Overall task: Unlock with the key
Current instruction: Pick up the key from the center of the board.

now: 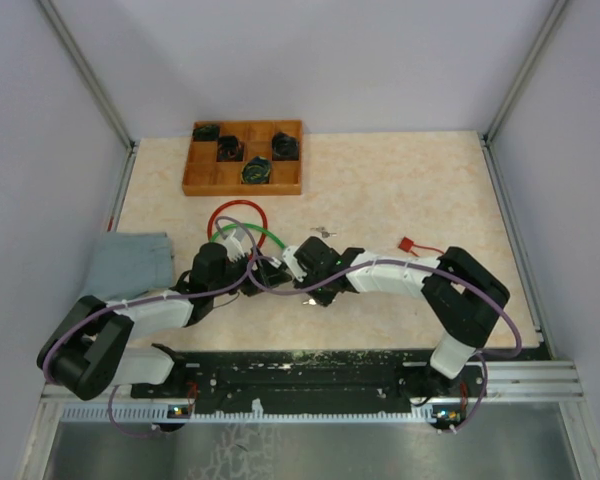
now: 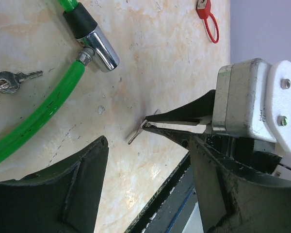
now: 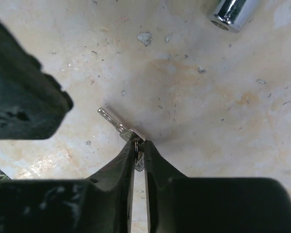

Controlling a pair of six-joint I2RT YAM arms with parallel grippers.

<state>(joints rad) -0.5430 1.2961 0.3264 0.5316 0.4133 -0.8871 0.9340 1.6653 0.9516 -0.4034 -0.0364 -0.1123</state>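
Now the right gripper is pinched tight on the head of the key, and the blade sticks out low over the table. The chrome lock of the green cable lies near. The left gripper hangs beside the key with its jaws wide apart, holding nothing.

No readable text

We can read nothing: the raised marks on the grey housing in the left wrist view are too small to make out, and the key shows no legible stamp.
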